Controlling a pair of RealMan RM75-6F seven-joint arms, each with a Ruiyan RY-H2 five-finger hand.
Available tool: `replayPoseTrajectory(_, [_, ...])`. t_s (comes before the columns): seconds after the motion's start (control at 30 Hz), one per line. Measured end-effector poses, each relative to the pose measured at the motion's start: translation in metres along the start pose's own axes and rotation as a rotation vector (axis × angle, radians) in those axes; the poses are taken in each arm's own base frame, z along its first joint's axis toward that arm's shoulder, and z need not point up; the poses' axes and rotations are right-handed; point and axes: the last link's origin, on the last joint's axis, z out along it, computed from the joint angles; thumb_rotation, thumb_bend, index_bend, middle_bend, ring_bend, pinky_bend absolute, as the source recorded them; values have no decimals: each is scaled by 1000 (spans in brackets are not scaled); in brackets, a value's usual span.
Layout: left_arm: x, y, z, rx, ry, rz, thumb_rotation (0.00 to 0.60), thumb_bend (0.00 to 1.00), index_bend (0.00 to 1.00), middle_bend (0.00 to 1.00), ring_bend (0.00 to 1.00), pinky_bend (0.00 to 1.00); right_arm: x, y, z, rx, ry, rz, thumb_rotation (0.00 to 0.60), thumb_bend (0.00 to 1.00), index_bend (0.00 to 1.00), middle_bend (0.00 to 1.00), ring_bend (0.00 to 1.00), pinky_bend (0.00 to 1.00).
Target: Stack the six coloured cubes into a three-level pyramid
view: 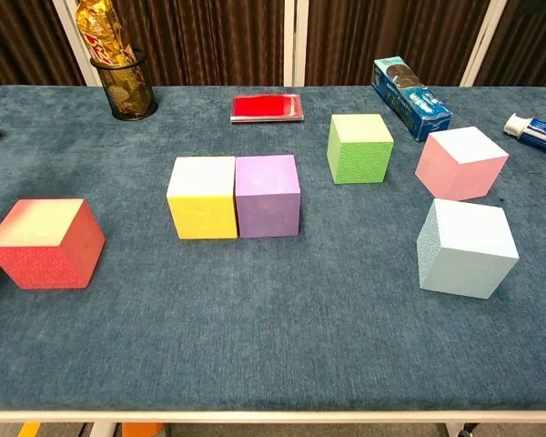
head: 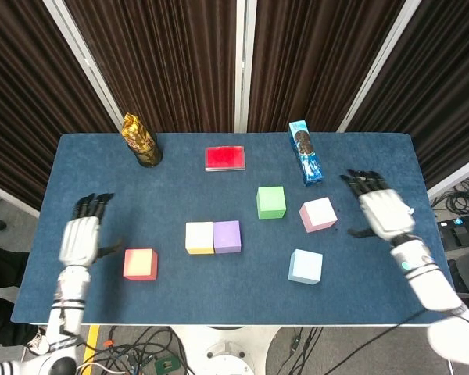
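**Both hands empty above the table; six cubes lie unstacked**

The left hand [head: 80, 237] hovers over the table's left side, fingers spread and holding nothing. It shows whole only in the head view. The right hand [head: 381, 211] hovers over the right side, fingers likewise spread and empty, just right of the pink cube [head: 318, 214].

Landmark: the yellow cube [head: 199, 237], near the middle of the blue table [head: 219, 187].
- The purple cube [head: 227, 236] sits touching the yellow cube's right face.
- The red cube [head: 140, 264] lies left of and nearer the front edge than the yellow cube, apart from it, and close to the left hand.
- The green cube [head: 271, 201] stands right of and behind the yellow cube.
- The pink cube lies further right, turned at an angle.
- The light blue cube [head: 306, 266] sits right of and in front of the yellow cube, also turned.

All six cubes rest on the table surface, none on another.

Behind the yellow cube: a mesh cup with gold-wrapped contents [head: 141, 141] at far left, a flat red box [head: 225, 158], and a blue biscuit box [head: 305, 151] at right. In the chest view a toothpaste tube [view: 537, 133] lies at the far right edge.
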Motion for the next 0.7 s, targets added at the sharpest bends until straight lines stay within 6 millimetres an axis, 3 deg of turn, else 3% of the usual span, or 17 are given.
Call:
replayPoseTrajectory(0.2, [29,-57,-16,42,113,55,600,228,110,85,0,41,-21,-54,59,131,-123,-51,600,0,0,0,0,0])
replayPoseTrajectory(0.4, [44,-97,-37,92,156,55,600,220,110,85,0,42,-36,-89,103,170,-166,-102,600,0,0,0,0,0])
replayPoseTrajectory(0.6, [42,-111,-44,104,145,55,600,220,110,85,0,41,-46,-112,133,170,-185,-122,600,0,0,12,0,0])
replayPoseTrajectory(0.7, [42,-112,-44,100,135,42,600,220,110,85,0,42,-52,-117,142,159,-195,-126,600,7,0,115,0,0])
